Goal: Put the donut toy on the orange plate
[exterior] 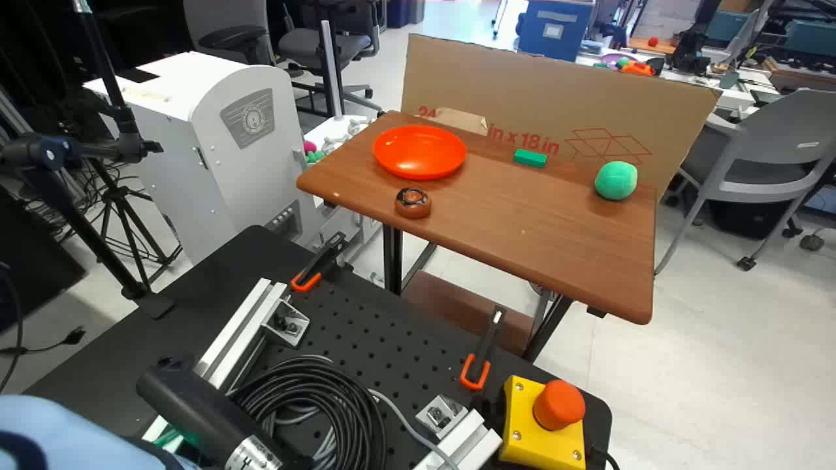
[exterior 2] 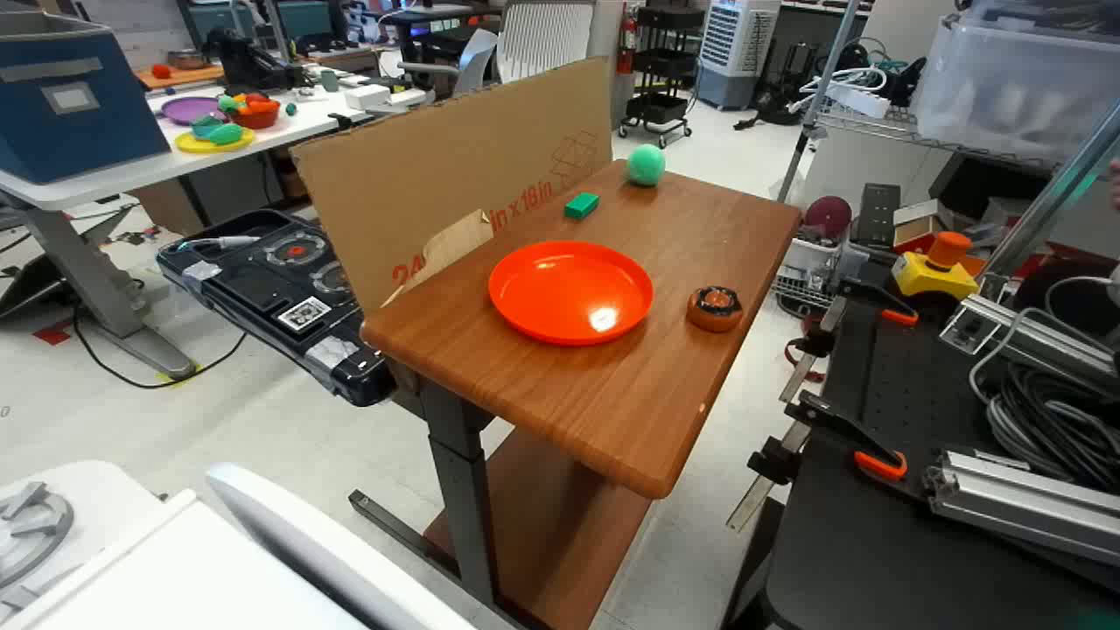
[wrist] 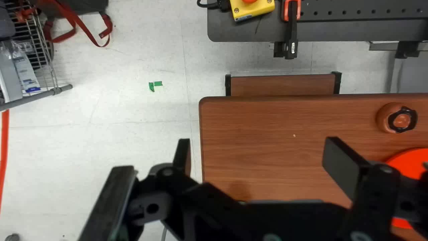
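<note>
Cardboard, tbl far edge, reads "24", "in x 18 in"; donut toy nr orange plate; wrist view only: gripper, jaws spread wide.

Orange plate, brown-black donut toy

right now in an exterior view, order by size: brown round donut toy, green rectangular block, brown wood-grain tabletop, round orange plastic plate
Largest to smallest:
brown wood-grain tabletop
round orange plastic plate
brown round donut toy
green rectangular block

The table (brown) carries plate, donut, block, ball.
</note>
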`<state>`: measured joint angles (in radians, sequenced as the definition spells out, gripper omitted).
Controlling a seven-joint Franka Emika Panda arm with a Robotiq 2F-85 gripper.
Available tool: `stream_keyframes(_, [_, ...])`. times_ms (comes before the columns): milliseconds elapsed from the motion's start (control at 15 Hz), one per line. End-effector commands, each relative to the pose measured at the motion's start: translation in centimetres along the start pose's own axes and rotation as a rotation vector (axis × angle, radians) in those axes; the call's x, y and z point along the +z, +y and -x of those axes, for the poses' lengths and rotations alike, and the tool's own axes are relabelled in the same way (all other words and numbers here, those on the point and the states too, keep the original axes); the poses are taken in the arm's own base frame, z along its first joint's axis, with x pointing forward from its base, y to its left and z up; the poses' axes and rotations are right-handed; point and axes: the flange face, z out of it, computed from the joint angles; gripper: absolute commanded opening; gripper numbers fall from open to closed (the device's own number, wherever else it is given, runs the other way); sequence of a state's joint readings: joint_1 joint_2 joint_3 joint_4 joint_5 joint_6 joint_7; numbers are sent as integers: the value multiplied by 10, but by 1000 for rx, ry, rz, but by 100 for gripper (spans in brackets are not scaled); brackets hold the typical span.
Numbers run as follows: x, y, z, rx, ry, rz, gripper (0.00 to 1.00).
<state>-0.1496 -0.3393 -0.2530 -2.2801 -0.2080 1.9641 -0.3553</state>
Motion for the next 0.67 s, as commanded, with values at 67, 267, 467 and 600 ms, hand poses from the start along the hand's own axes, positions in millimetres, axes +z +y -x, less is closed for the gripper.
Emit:
stream_keyframes(67, [-1,0,0,0,0,0,100])
stream_keyframes(267, [-1,0,0,0,0,0,100])
stream_keyframes(467, [-1,0,0,0,0,0,100])
stream_keyframes(600, [4,0,-11,-7,-4,-26,100])
